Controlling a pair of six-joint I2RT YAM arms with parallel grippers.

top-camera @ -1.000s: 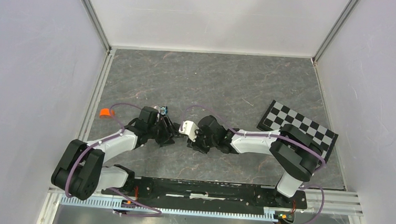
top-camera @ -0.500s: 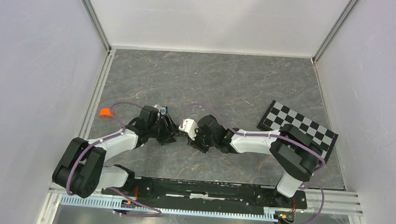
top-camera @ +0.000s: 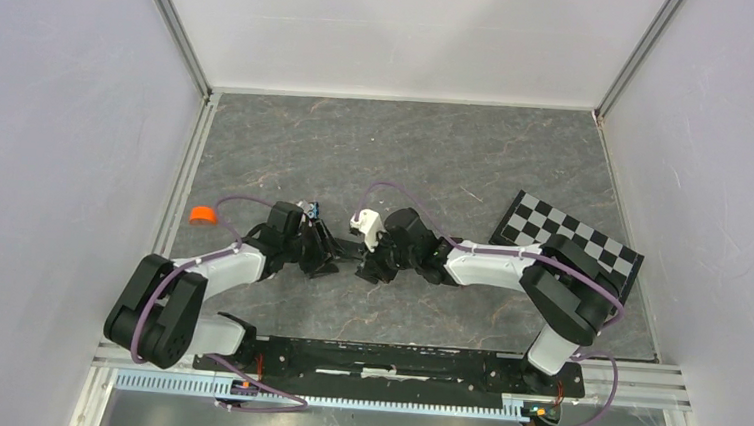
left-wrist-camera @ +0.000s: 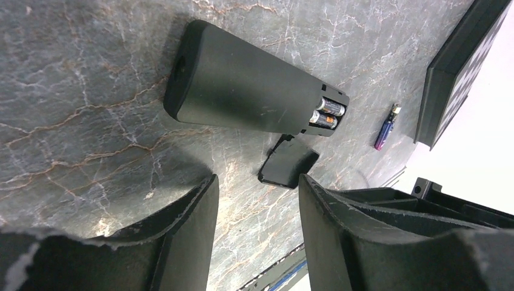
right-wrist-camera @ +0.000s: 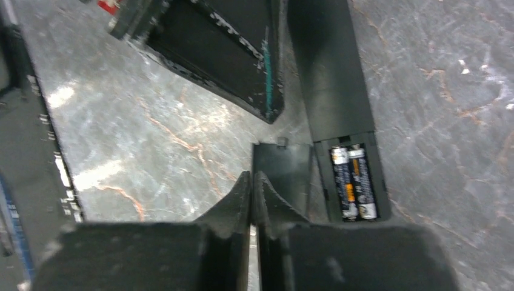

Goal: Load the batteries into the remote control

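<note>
Two empty tools: left tool (left-wrist-camera: 257, 185) spread wide, right tool (right-wrist-camera: 251, 179) pinched together beside cover (right-wrist-camera: 283, 173).

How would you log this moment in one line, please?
remote: bay open, two cells seated | cover: off, beside remote | lighter: loose | left hand: open | right hand: shut
</note>
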